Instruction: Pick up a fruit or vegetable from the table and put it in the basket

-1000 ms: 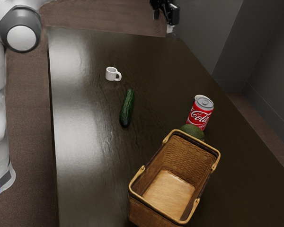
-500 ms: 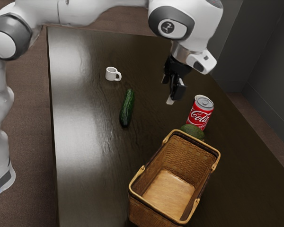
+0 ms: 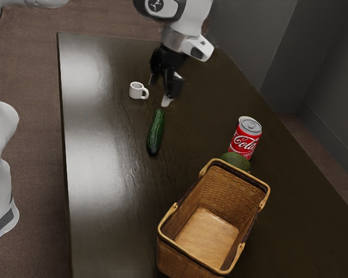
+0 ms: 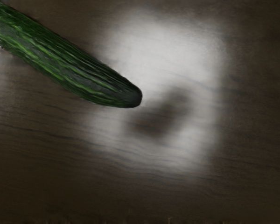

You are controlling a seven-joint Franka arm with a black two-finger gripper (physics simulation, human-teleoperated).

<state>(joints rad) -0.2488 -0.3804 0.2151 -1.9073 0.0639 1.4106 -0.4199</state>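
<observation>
- Cucumber [image 3: 155,133] lies on your worktop [image 3: 104,197], outside the basket [image 3: 227,188].
- Your gripper [image 3: 160,92] hangs above the worktop near the cucumber's mug-side end; its jaws look parted and empty, as far as you can judge against their dark colour.
- You have the white mug [image 3: 136,91] upright, near the cucumber.
- Your red can [image 3: 245,139] stands by the green fruit [image 3: 236,158], next to the basket.
</observation>
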